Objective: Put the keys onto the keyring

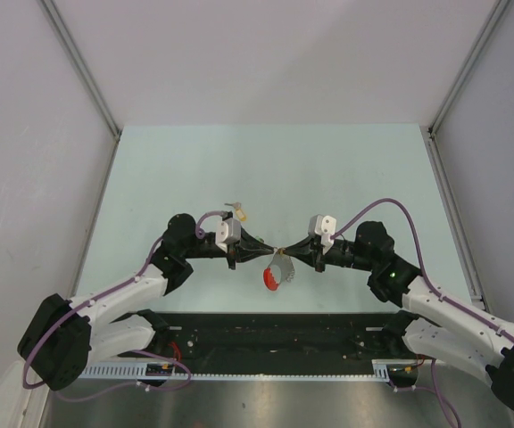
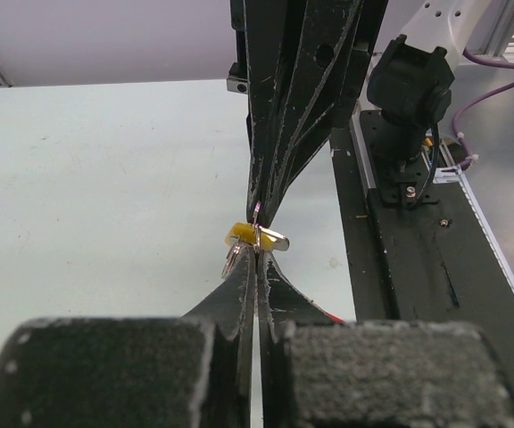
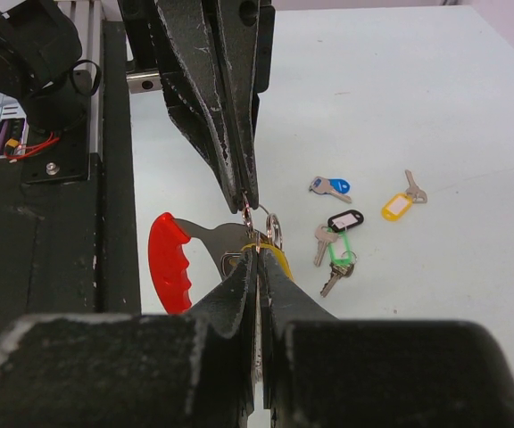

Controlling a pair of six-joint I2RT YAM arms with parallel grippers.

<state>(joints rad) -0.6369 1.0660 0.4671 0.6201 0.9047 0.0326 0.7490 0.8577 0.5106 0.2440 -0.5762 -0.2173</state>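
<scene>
right end effector (image 3: 257, 252), left end effector (image 3: 247, 203): both pinched together | keyring (image 3: 169, 263): 1, hanging at tips | loose keys (image 3: 344, 219): 4

a robotics lab cell — pale table (image 1: 266, 160) walled by blank white panels (image 1: 266, 53), aluminium framing (image 1: 80, 67), cable tray (image 1: 132, 368).

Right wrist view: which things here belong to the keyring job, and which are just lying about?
For the job: keyring; yellow-tagged key; blue-headed key; orange-tagged key; black-tagged key; green-tagged key.
Not for it: black base plate; red wiring. No stray clutter visible.
</scene>
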